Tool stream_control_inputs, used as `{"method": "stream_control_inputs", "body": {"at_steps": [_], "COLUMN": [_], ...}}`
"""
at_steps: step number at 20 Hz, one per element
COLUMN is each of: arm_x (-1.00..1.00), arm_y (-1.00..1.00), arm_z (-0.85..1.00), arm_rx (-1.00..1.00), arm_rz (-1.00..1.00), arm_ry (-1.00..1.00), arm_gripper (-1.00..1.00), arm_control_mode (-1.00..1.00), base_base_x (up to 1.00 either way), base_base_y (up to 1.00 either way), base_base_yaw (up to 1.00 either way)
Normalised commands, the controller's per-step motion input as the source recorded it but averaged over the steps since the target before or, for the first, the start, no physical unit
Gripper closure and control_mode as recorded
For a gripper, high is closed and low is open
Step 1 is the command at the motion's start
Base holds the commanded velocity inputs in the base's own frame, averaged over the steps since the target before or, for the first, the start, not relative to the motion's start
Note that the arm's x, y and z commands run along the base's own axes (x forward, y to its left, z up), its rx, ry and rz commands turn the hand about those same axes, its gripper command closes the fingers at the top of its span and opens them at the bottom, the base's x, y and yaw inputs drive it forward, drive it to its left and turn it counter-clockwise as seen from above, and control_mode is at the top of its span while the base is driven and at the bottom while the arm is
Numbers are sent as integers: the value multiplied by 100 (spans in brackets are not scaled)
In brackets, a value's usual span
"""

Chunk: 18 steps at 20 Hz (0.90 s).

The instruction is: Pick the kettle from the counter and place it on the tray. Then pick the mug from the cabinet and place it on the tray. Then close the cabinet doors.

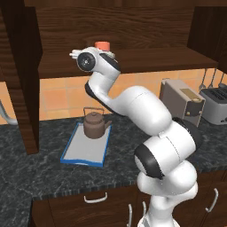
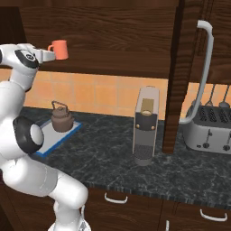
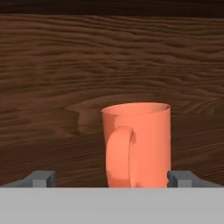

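Spread wide, the gripper [image 3: 112, 178] faced the mug [image 3: 136, 145] in the hand view, one dark fingertip showing low on each side of it and neither touching it, so nothing was held. The mug stood upright on the cabinet [image 1: 146, 26] shelf, against the wood-grain back panel, its loop handle turned toward the camera and a little to one side. From the right base view the hand sat level with the shelf, just beside the mug [image 2: 58, 49]. The kettle [image 1: 94, 124] already sat on the tray [image 1: 77, 153] on the counter [image 1: 40, 173] below, so the mug was the step in hand.

To do it well, I judged the fingers should slide further in until they straddled the body, keeping the handle between them and not under a pad, then close squarely and lift clear of the shelf edge before drawing back. The open cabinet doors [image 2: 178, 76] left room for that.

No brand, label or writing could be read anywhere.
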Motion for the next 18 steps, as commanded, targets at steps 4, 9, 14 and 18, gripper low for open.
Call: {"method": "stream_control_inputs", "body": {"at_steps": [4,9,14,18], "arm_x": [10,21,15,0], "arm_y": [-17,-10,-16,-23], "arm_z": [0,0,0,0], "arm_rx": [1,0,0,1], "arm_rz": [0,0,0,0], "arm_ry": [-2,0,-1,-6], "arm_gripper": [-100,-100,100,100], "arm_control_mode": [-100,-100,-100,-100], "base_base_x": [0,0,0,0], "base_base_y": [0,0,0,0], "base_base_yaw": [0,0,0,0]}}
